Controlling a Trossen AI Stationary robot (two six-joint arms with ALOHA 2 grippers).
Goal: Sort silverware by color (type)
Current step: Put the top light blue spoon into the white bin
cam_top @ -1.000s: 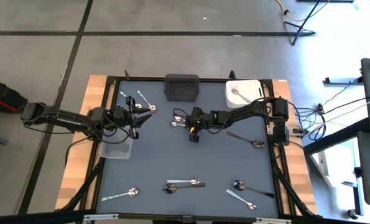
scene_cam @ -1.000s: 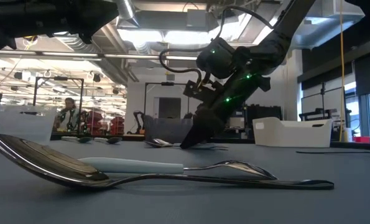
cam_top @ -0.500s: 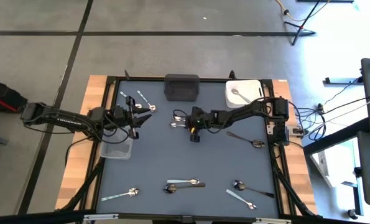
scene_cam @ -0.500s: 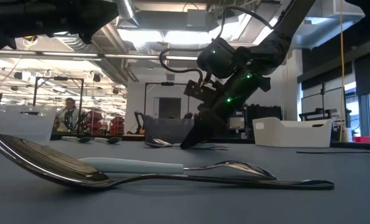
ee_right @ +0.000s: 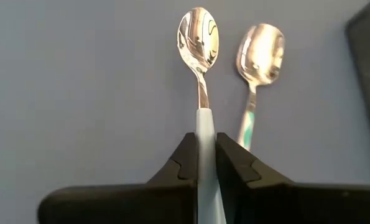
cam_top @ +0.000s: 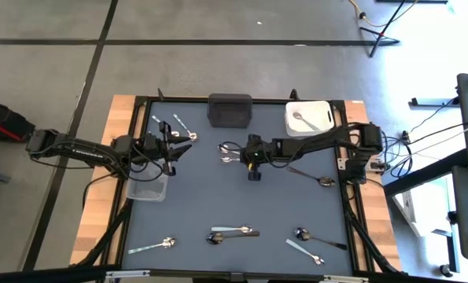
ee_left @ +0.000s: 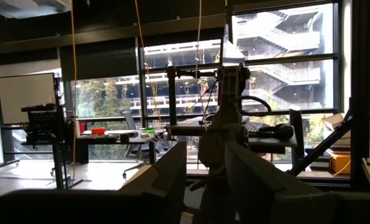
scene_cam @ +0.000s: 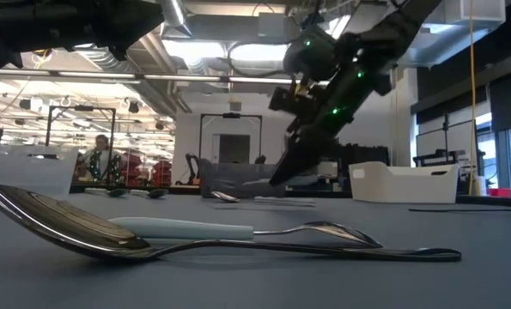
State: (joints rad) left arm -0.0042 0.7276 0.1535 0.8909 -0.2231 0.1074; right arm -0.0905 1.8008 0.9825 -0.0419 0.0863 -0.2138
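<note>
Step in hand: pick-up of one spoon with a pale blue handle; the right claw is clamped on that handle, bowl pointing away from the wrist.
Where it is: near the middle of the worktop, in front of the dark bin; the low view suggests the spoon is lifted just clear of the surface, though I cannot be sure.
Neighbour: a second spoon with a greenish handle lies just beside the held one, apart from it.
Left claw: waits over the far left of the worktop near the clear bin; fingers look parted in its wrist view, holding nothing.
Sorted so far: one spoon lies in the white bin.
Left to do: other spoons are scattered along the near edge and the right side.
Next move: probably carry the held spoon to its matching bin, keeping the grip firm, and release over it.
</note>
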